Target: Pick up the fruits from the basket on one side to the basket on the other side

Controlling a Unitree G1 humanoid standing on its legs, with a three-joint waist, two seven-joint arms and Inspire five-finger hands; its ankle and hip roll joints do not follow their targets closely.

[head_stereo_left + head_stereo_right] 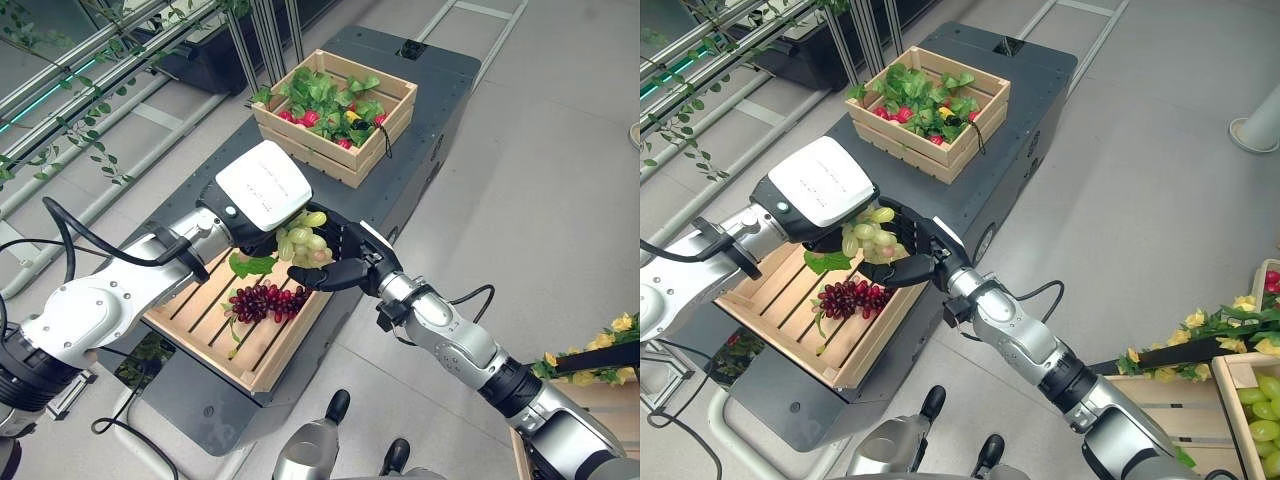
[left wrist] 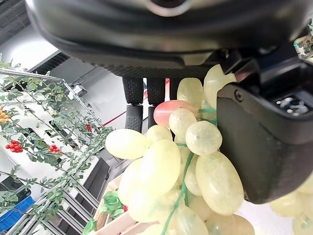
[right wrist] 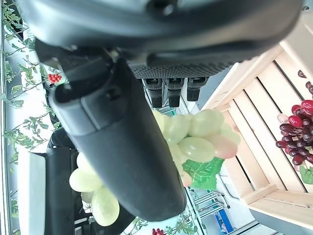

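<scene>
A bunch of green grapes (image 1: 303, 238) with a green leaf hangs above the near wooden crate (image 1: 268, 368). My left hand (image 1: 262, 190), white cover on its back, reaches over the bunch from the left with fingers curled round it (image 2: 190, 161). From the right my right hand (image 1: 348, 262) cups the same bunch (image 3: 195, 137), thumb and fingers still open. A bunch of red grapes (image 1: 266, 300) lies on the slats of the near crate. The far crate (image 1: 322, 158) holds leafy greens and red and yellow fruit.
Both crates stand on a dark platform (image 1: 430, 110) with grey floor around it. Metal railings with vines run along the left. At the lower right, another wooden box (image 1: 1252, 400) holds green grapes, beside yellow flowers (image 1: 1210, 335).
</scene>
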